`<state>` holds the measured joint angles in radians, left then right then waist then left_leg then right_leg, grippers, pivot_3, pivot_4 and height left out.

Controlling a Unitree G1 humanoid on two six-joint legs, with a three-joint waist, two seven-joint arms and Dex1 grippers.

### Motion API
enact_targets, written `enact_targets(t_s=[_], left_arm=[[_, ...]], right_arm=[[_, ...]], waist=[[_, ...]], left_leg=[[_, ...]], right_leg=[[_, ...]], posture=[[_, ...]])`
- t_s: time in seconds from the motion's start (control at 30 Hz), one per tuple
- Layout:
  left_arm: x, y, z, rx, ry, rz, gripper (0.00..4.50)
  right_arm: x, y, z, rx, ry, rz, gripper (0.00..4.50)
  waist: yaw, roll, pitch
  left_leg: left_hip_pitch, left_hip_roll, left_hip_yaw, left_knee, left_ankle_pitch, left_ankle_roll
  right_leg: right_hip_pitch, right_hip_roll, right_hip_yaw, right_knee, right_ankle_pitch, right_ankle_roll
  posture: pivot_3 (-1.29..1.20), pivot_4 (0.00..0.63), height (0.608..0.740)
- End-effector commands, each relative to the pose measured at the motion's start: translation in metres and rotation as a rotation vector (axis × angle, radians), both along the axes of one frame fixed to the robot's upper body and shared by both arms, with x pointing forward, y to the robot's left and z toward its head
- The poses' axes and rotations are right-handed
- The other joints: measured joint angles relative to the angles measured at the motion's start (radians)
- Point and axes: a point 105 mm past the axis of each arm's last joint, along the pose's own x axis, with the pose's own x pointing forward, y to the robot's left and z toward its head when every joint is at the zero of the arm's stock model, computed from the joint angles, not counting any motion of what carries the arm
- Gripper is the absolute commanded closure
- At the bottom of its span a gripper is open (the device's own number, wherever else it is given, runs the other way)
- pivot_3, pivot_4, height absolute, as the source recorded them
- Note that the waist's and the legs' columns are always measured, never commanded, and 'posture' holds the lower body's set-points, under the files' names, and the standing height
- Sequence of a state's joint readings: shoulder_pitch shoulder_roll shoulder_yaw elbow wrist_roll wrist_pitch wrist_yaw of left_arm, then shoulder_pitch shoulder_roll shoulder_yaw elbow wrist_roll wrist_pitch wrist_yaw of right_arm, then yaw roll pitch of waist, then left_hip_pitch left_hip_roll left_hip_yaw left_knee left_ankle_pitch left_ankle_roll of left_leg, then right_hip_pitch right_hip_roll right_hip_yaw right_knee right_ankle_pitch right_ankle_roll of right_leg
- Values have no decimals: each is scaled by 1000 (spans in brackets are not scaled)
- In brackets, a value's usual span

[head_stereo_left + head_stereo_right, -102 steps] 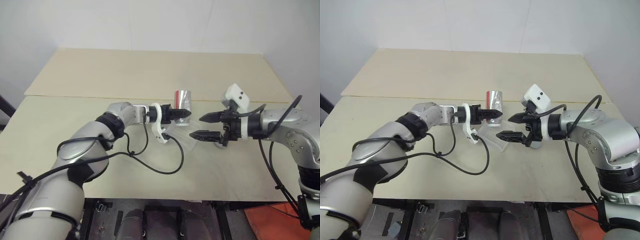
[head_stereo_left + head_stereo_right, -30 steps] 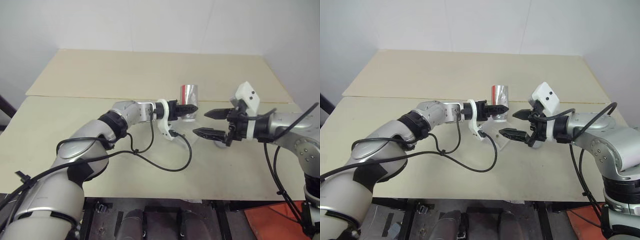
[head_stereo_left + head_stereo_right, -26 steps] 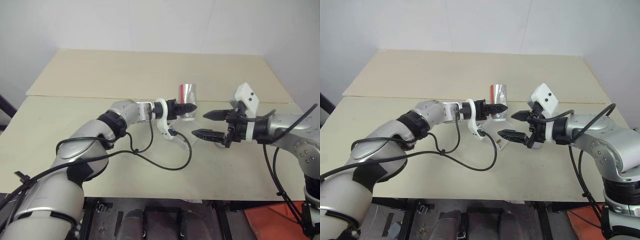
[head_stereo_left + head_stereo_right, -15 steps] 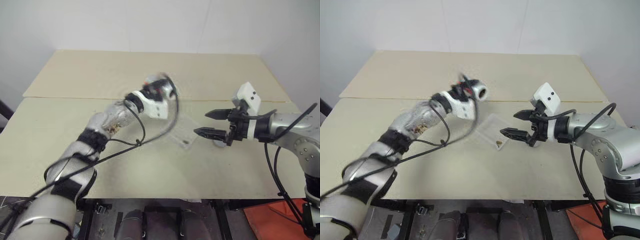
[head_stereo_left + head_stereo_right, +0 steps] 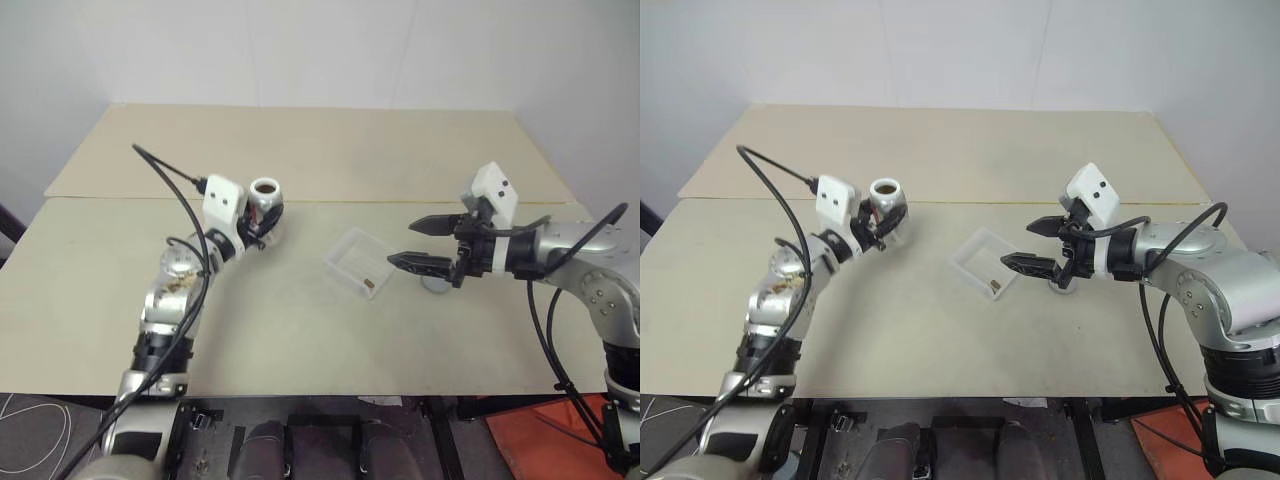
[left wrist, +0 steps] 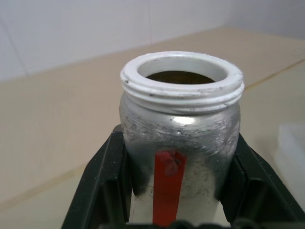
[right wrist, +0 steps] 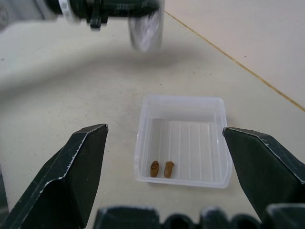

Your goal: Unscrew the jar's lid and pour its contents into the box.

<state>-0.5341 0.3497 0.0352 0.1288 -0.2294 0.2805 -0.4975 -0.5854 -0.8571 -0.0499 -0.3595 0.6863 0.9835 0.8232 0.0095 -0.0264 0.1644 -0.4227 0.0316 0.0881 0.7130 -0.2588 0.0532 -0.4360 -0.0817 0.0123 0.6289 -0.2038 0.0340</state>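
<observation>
The jar (image 6: pixel 180 138) stood upright and lidless, clamped in the left gripper (image 5: pixel 262 222) away from the box (image 7: pixel 183 141), which held two brown bits (image 7: pixel 160 169). Pouring looked done. The right gripper (image 5: pixel 415 243) hung wide open, empty, beside the box.

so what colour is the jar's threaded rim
White, above a silvery body; the jar shows it best in the left wrist view.

No readable text; the jar (image 6: pixel 180 143) bears only a plain red stripe.
</observation>
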Motion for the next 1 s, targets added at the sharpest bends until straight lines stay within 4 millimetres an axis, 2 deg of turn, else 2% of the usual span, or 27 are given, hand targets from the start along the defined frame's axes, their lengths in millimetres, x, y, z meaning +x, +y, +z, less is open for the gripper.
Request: enact_targets(t_s=[0.03, 0.17, 0.4, 0.43, 0.53, 0.63, 0.7, 0.83, 0.93, 1.0], left_arm=[[-6, -9, 9, -12, -92, -19, 2383], [-6, -9, -6, -8, -72, 10, 2383], [-9, 1, -26, -19, -17, 60, 184], [-10, 3, -26, -16, -18, 61, 26], [-17, 9, -23, 17, -27, 55, 26], [-33, 24, -13, 52, -27, 17, 26], [-52, 37, -3, 91, -13, -59, 26], [-105, 70, 32, 194, -6, -287, 26], [-131, 84, 55, 220, -24, -399, 26], [-141, 93, 67, 228, -31, -425, 26]], right_arm=[[1, 2, 12, -1, -67, 13, 25], [0, 2, 11, -6, -62, 18, 25], [-2, 3, 10, -7, -62, 31, 0], [-2, 3, 11, -6, -63, 33, 0], [-1, 3, 11, -6, -64, 36, 0], [0, 3, 12, -5, -65, 34, 0], [-2, 1, 11, -9, -66, 30, 0], [-5, -7, 10, -14, -66, 21, 0], [-5, -12, 8, -17, -80, 24, 0], [-5, -13, 8, -14, -89, 26, 0]], waist=[[4, 0, 0], [3, 0, 0], [0, 0, 0], [0, 0, 0], [0, 0, 0], [-2, 0, 0], [-9, 0, 0], [-21, 0, 0], [-18, 1, 0], [-16, 1, 0]], left_leg=[[0, 0, 0, 0, 0, 0], [0, 0, 0, 0, 0, 0], [1, 0, 0, 0, 0, 0], [1, 0, 0, 0, 0, 0], [1, 0, 0, 0, 0, 0], [1, 1, 0, -1, 0, 0], [1, 2, 0, -1, 0, 0], [1, 3, 1, -3, 0, 0], [2, 2, 1, -3, 0, 0], [3, 2, 1, -3, 0, 0]], right_leg=[[0, 0, 0, 0, 0, 0], [0, -1, 0, 0, 0, 0], [0, -1, 0, 0, 0, 0], [0, -1, 0, 0, 0, 0], [0, -1, 0, 0, 0, 0], [0, -1, 0, 0, 0, 0], [-1, -1, 1, 0, 0, -1], [-2, -1, 1, 1, 0, -2], [-1, -2, 0, 1, -1, -2], [0, -3, -1, 0, -1, -2]], posture=[[0, 150, 740], [0, 150, 740], [0, 150, 740], [0, 150, 740], [0, 150, 740], [0, 150, 740], [0, 150, 740], [0, 150, 740], [0, 150, 740], [0, 150, 740]])
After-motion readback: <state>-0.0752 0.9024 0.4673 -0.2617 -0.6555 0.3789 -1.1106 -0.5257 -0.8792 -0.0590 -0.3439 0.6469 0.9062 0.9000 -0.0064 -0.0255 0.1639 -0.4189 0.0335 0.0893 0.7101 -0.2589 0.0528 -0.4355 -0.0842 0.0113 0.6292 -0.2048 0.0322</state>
